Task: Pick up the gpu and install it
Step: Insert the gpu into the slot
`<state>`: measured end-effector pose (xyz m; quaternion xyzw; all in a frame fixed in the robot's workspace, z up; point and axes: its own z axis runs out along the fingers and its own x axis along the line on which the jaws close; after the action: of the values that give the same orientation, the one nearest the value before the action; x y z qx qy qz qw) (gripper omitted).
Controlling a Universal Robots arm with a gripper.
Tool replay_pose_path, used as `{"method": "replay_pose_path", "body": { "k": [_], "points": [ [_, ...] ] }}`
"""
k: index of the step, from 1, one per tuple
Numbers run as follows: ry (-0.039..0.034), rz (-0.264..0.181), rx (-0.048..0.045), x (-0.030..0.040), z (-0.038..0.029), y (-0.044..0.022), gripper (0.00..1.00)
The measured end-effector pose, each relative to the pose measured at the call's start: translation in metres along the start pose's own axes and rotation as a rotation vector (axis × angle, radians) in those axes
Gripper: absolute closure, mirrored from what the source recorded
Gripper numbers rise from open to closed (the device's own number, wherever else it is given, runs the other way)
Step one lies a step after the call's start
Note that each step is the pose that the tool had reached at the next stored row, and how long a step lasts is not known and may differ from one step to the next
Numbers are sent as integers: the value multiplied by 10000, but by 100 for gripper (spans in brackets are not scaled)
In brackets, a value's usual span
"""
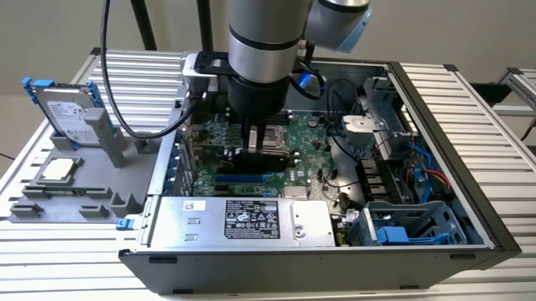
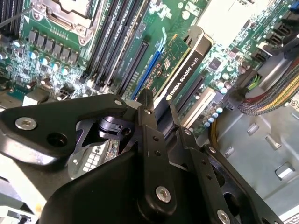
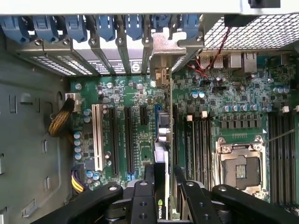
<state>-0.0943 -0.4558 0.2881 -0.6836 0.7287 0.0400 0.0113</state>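
Inside the open computer case [image 1: 469, 207], the robot arm [image 1: 263, 37] is reaching straight down over the green motherboard [image 1: 310, 141]. The tool [image 2: 156, 105] is closed tight on the gpu [image 2: 184, 70], pinching the thin card from both sides by its top edge. In the second wrist view, the card is standing on its edge, with its black cooler face showing and its green board behind. It is sitting right at the blue slot [image 2: 147, 74] on the motherboard, beside the black slots. I cannot tell if it is pushed all the way in. In the first wrist view, the gpu [image 3: 161, 140] is lining up with its silver end bracket [image 3: 163, 58] at the back wall of the case, under the blue clips [image 3: 100, 25]. The empty processor socket [image 3: 240, 168] is lying just beside it. Outside the case, on the worktop [image 1: 469, 81], a grey holder [image 1: 80, 175] is carrying a hard drive [image 1: 71, 116] and a small square chip [image 1: 57, 169].
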Motion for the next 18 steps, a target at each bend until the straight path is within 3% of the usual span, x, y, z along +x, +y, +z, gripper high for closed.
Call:
{"method": "replay_pose_path", "body": {
  "k": [18],
  "points": [
    [0, 0, -7, 32, 96, 92, 100]
  ]
}}
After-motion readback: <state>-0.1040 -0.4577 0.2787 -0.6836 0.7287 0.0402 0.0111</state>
